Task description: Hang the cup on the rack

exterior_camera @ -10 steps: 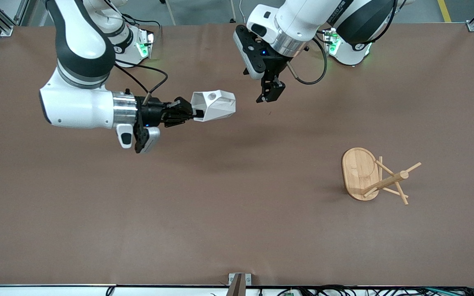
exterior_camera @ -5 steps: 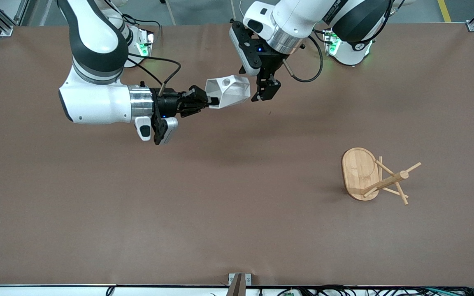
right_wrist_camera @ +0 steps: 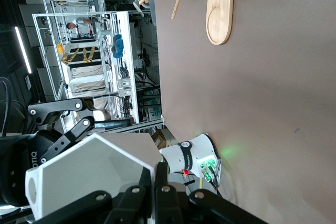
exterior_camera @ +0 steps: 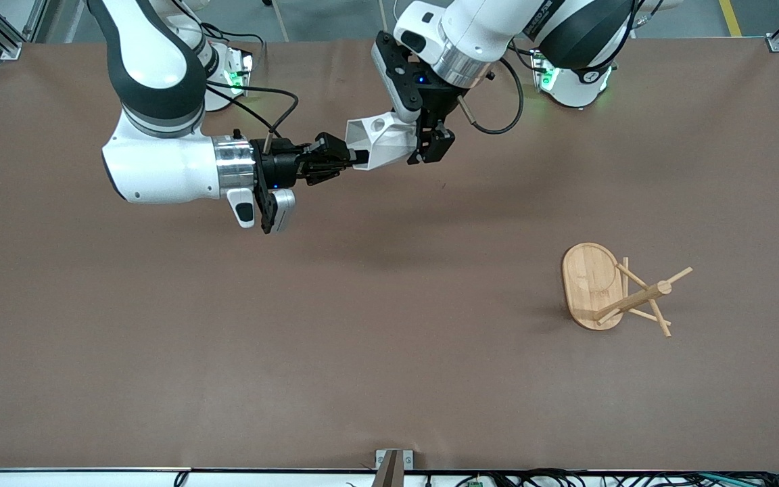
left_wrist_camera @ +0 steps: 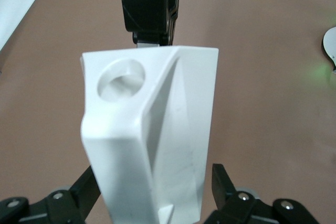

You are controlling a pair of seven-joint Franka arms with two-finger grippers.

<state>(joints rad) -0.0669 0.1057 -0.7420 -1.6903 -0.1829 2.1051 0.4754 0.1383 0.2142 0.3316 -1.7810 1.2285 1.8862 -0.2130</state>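
On right tool point(exterior_camera: 356, 157): unlabelled cup point(exterior_camera: 381, 141).

Right end effector point(exterior_camera: 352, 157) clamped, level; left end effector point(exterior_camera: 430, 143) pointing down, fingers point(left_wrist_camera: 223, 181) spread.

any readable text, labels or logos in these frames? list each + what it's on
"OTIQ": the visible end of a brand on the black body of the left tool, seen in the right wrist view; the start is hidden.
Lettering on the left arm: too blurred to read.
Ring print on the arm base: too small to read.
Cup, rack: no text.
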